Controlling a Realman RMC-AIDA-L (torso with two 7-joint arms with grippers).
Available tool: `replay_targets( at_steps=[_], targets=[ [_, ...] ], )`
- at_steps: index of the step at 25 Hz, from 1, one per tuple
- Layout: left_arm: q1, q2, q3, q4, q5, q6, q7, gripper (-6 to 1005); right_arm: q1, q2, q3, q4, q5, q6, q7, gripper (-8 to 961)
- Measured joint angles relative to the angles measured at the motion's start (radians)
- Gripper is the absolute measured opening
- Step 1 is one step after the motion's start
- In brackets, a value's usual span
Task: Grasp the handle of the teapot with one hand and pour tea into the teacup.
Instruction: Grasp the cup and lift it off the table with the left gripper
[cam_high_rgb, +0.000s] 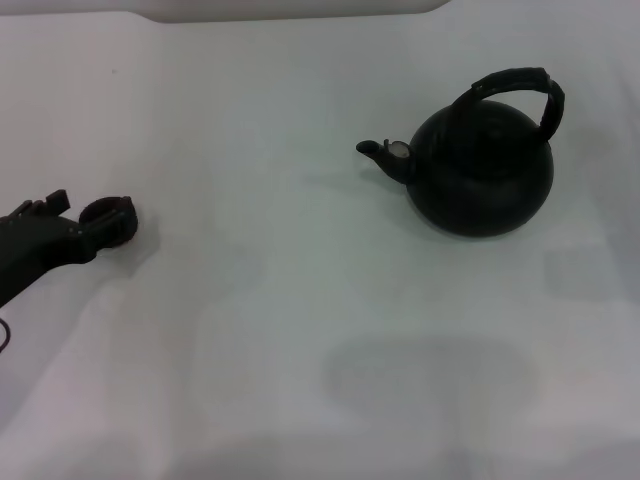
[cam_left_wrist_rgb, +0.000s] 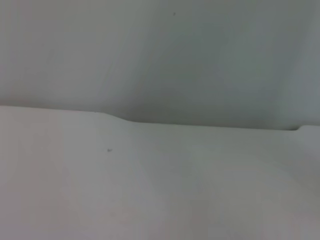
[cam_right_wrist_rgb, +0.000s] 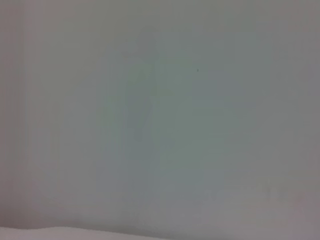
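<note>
Left gripper (cam_high_rgb: 100, 228): black, entering the head view from the left edge and reaching rightward low over the white table (cam_high_rgb: 300, 330), its arm slanting up from the lower left. Teacup (cam_high_rgb: 108, 217): tiny round dark cup at the very tip of the left gripper, its ring-shaped rim showing against the dark gripper body; the gripper sits right at the cup, its fingers parted, not clamped on the cup, though black overlaps black there. Table: plain white surface, bare between the cup and the pot, with soft grey shadows toward the near edge. Teapot (cam_high_rgb: 482, 170): large squat matte-black pot, upright on the table at the right, well apart from the teacup and the left gripper. Spout (cam_high_rgb: 378, 152): short, curved, pointing left toward the cup side, with a pale round cap (cam_high_rgb: 400, 150) at its base. Handle (cam_high_rgb: 520, 88): thick black arched hoop with a wrapped look, standing up over the pot and leaning to the right; nothing touches it. Left wrist view: only white surface and a pale backdrop. Right wrist view: only a featureless pale field. Right gripper: not seen in any view.
</note>
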Motion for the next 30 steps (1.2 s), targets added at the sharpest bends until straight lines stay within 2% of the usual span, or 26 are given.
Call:
replay_targets(
  at_steps=[2,30],
  targets=[
    [0.001,0.000,-0.001,-0.001,0.011,0.000,-0.007,885,0.000,0.000,0.000,0.001,0.000,0.000,0.000,840],
    [-0.031,0.000,-0.005,-0.088,0.040,0.035,-0.042,884,0.000,0.000,-0.006,-0.001,0.000,-0.003,-0.002,841]
  ],
)
